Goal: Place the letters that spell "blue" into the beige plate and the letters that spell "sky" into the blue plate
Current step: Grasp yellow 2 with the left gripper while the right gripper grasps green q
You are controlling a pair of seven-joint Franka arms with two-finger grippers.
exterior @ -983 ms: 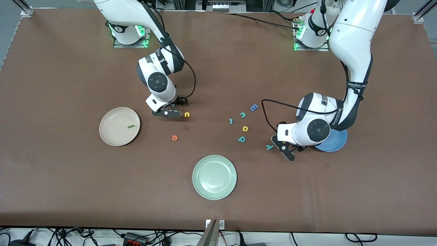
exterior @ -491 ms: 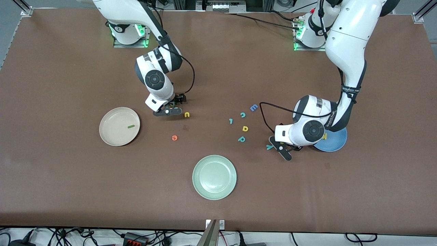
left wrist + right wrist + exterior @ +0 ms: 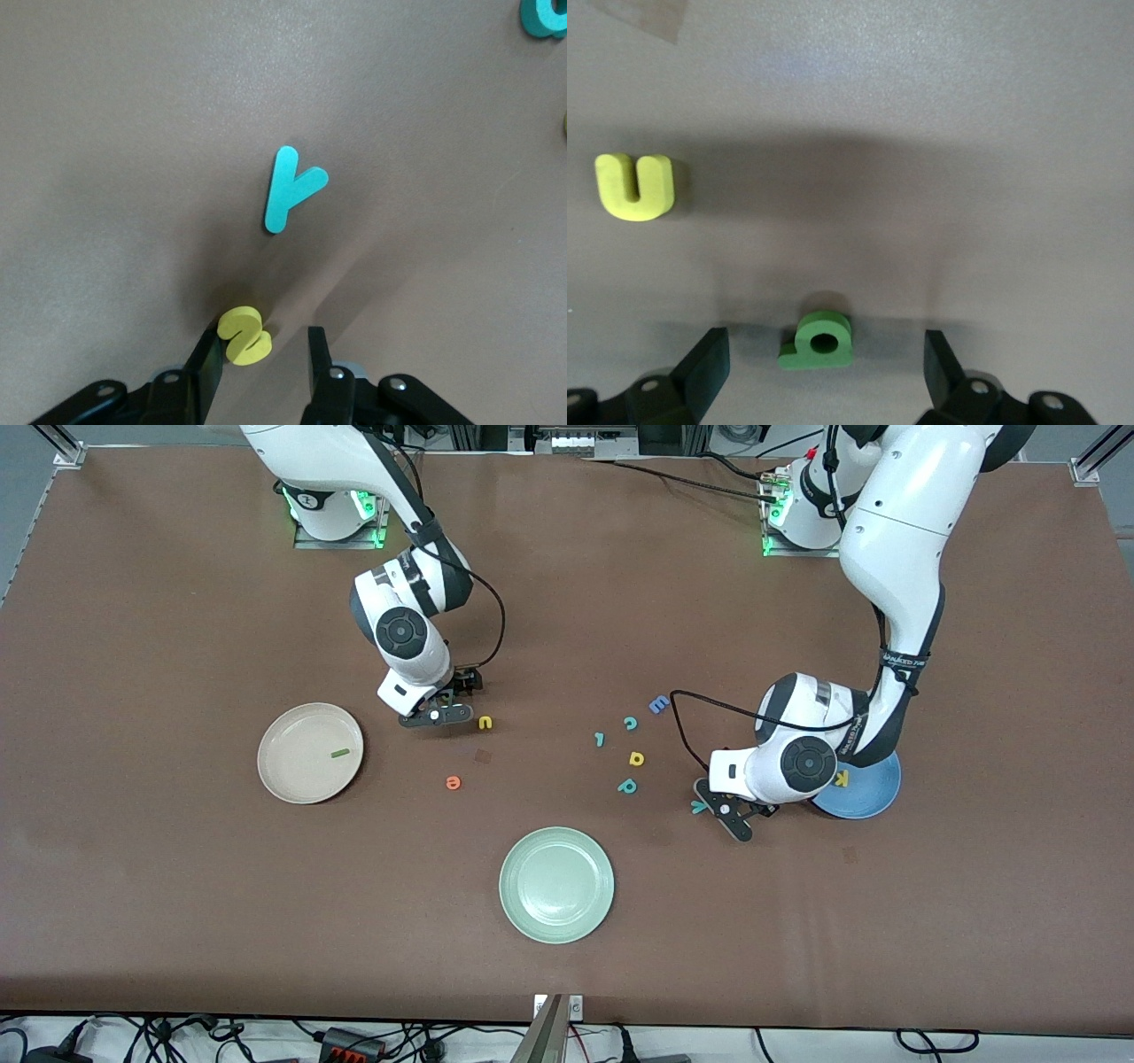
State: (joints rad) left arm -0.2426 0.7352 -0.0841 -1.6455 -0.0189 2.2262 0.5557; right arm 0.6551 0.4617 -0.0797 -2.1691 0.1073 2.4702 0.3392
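Observation:
My left gripper [image 3: 263,354] is low over the table beside the blue plate [image 3: 873,797]. A yellow "s" [image 3: 244,335] stands between its jaws, touching one finger [image 3: 208,363]; a gap is left to the other, so the gripper is open. The teal "y" [image 3: 292,188] lies just ahead of it [image 3: 699,807]. A yellow-orange "k" [image 3: 842,779] is in the blue plate. My right gripper [image 3: 824,363] is open astride the green "b" [image 3: 819,341], beside the yellow "u" [image 3: 485,723]. The dark green "l" [image 3: 340,753] lies in the beige plate [image 3: 283,779]. The orange "e" [image 3: 454,782] lies on the table.
A pale green plate [image 3: 556,884] sits nearest the front camera. Loose letters lie mid-table: teal "c" [image 3: 631,723], blue "E" [image 3: 658,705], yellow "a" [image 3: 636,758], teal "p" [image 3: 627,786] and a small teal piece [image 3: 600,738].
The left gripper's jaws have narrowed around the "s" and the hand has edged toward the "y", uncovering the "k" in the blue plate. The right hand shifted slightly toward its base.

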